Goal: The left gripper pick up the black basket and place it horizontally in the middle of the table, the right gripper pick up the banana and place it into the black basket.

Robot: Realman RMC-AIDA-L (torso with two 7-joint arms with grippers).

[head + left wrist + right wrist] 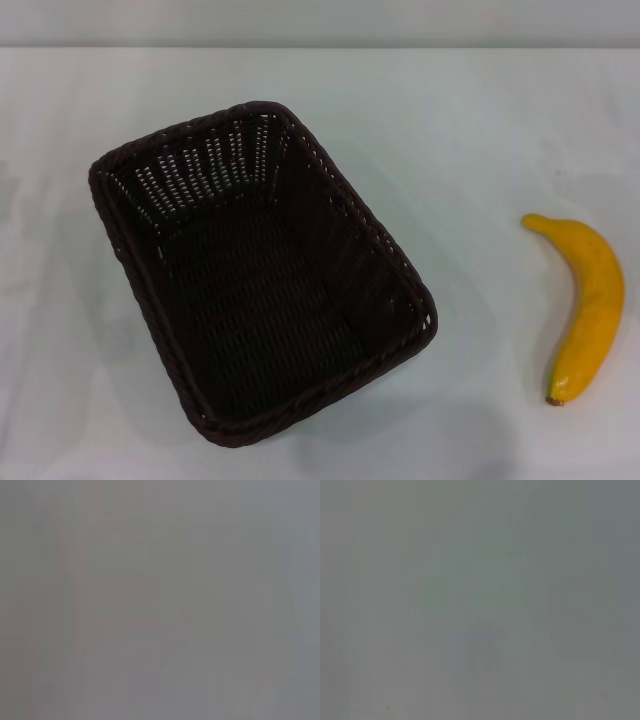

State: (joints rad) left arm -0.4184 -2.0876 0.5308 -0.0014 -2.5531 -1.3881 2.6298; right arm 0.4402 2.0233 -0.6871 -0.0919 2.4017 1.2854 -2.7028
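Diagonally on the table [480, 110] lies the black basket [262, 270], banana [585, 305] stem-near; fingers unseen, cannot tell

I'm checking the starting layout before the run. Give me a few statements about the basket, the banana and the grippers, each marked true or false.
1. The black basket is empty. True.
2. The banana lies inside the basket. False: it lies on the table, to the robot's right of the basket.
3. The basket sits at an angle to the table edge. True.
4. The right gripper holds the banana. False: no gripper shows in any view.
5. The banana touches the basket. False: bare table separates them.
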